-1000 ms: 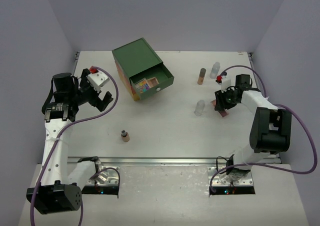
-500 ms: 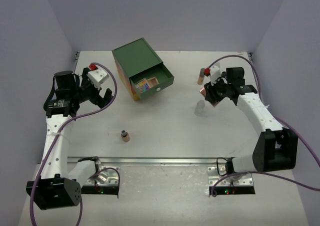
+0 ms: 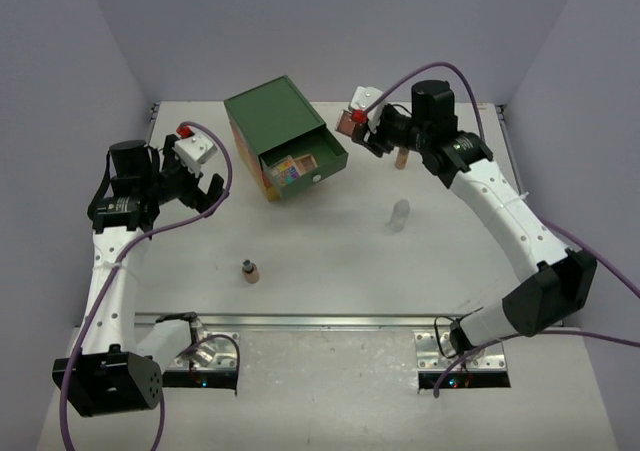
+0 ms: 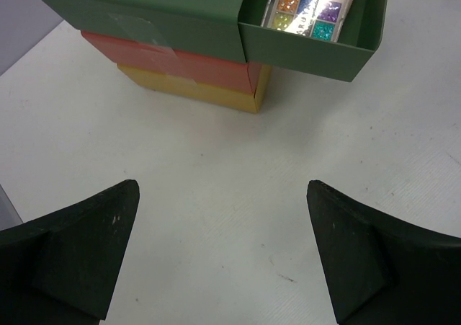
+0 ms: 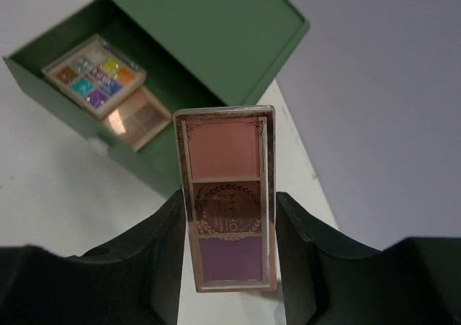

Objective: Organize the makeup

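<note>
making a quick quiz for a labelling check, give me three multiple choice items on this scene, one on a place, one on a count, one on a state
1. Where does the multicoloured palette lie?
A. in the open green drawer
B. in a closed drawer
C. outside any drawer

2. How many palettes lie in that drawer?
A. one
B. two
C. four

3. What is the state of the right tool?
A. open and empty
B. shut with nothing between its fingers
C. shut on a pink, brown and purple palette

Answers:
1 A, both wrist views show it inside the pulled-out drawer.
2 B, the multicoloured one and a tan palette against it.
3 C, its fingers press both long edges of the palette, which stands upright between them.
</note>
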Controlling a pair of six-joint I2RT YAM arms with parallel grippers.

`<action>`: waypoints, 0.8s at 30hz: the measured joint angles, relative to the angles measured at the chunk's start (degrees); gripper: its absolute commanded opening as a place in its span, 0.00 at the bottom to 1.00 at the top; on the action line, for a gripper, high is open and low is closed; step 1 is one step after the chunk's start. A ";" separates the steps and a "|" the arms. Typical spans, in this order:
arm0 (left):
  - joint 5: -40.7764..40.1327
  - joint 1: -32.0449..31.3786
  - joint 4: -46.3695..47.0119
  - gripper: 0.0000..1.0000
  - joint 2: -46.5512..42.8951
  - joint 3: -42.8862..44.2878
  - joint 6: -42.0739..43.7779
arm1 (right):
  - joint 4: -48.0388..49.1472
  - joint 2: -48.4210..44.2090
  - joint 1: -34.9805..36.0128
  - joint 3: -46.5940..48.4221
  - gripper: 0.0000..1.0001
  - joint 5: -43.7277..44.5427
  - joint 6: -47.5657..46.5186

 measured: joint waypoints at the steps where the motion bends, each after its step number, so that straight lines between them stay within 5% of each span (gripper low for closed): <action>1: -0.13 0.00 -0.01 1.00 -0.06 0.00 0.00 | 0.92 1.54 0.95 1.84 0.14 -0.28 -0.85; 15: -2.04 0.00 -0.15 1.00 -0.59 0.00 0.51 | -4.95 20.88 8.73 15.34 0.16 -4.46 -15.68; 24: -2.28 0.00 -0.15 1.00 -0.59 -0.20 1.27 | -8.80 22.75 9.14 17.08 0.26 -4.23 -19.77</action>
